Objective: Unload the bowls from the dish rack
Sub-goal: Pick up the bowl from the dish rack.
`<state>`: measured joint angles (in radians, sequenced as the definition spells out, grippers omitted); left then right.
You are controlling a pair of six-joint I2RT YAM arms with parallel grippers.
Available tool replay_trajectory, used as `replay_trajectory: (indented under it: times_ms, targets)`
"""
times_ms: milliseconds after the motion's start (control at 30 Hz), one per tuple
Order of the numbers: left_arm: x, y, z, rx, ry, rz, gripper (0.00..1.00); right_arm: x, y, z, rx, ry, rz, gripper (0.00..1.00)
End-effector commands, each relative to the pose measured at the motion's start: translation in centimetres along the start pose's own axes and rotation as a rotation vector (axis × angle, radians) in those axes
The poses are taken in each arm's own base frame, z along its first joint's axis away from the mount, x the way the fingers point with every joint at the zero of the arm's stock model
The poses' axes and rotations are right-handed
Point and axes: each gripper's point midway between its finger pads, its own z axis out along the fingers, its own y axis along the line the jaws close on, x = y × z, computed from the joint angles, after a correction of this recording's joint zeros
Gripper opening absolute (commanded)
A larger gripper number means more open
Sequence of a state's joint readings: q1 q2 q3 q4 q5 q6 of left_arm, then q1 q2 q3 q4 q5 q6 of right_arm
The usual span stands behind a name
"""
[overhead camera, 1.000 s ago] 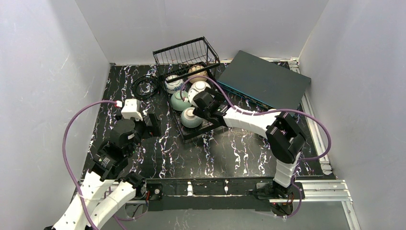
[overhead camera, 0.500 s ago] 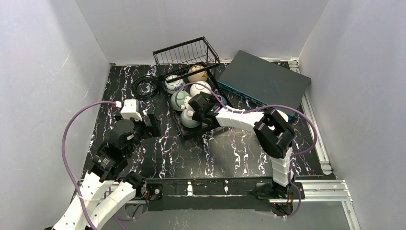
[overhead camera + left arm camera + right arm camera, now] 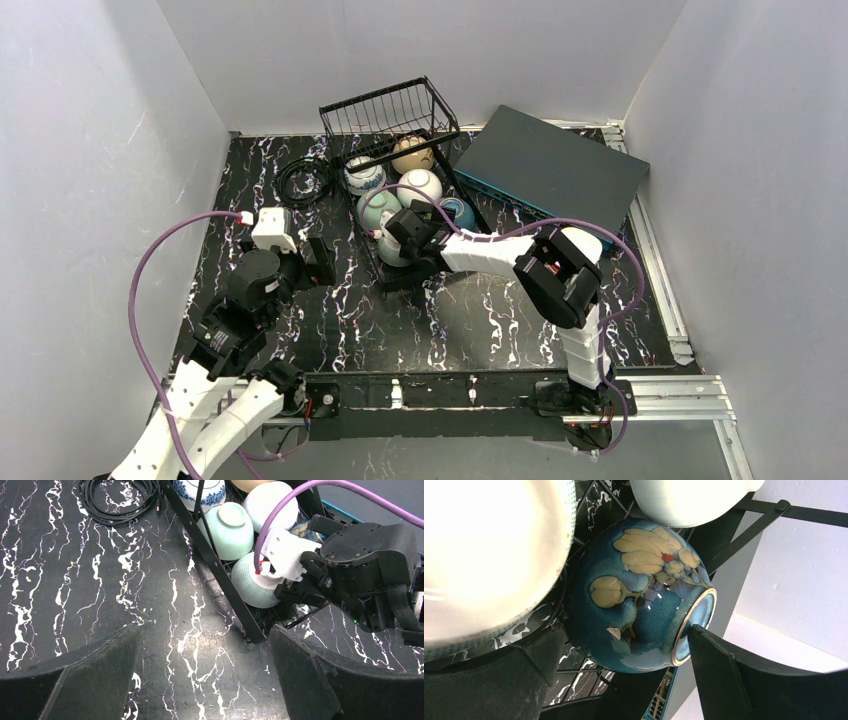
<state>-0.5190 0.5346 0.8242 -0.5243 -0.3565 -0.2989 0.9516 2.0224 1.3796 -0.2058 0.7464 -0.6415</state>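
Right fingers (image 3: pixel 729 680) wide, teal bowl (image 3: pixel 639 595) between them, upside down in the rack (image 3: pixel 224 580); I'd settle deeper, squeeze gently, lift clear of wires; left fingers (image 3: pixel 85 680) wide over the bench (image 3: pixel 100 580).

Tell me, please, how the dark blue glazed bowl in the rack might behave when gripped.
Bright highlights on the blue bowl suggest a slick glaze that could slip. Round-bodied, lying on the dish rack wires, it may shift if nudged. It looks ceramic: probably rigid but chippable.
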Motion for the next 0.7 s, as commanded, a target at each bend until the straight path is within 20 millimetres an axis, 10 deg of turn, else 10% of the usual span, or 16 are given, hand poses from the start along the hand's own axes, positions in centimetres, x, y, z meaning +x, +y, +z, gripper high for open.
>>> replay_trajectory:
  times_ms: [0,667]
  targets:
    - [0.2,0.5,0.0,-0.022,0.0,0.009,0.98,2.5,0.7,1.6,0.055,0.101,-0.064,0.99]
    - [0.1,0.7,-0.1,-0.029,-0.009,0.007,0.98,5.6,1.0,2.7,0.301,0.261,-0.145,0.99]
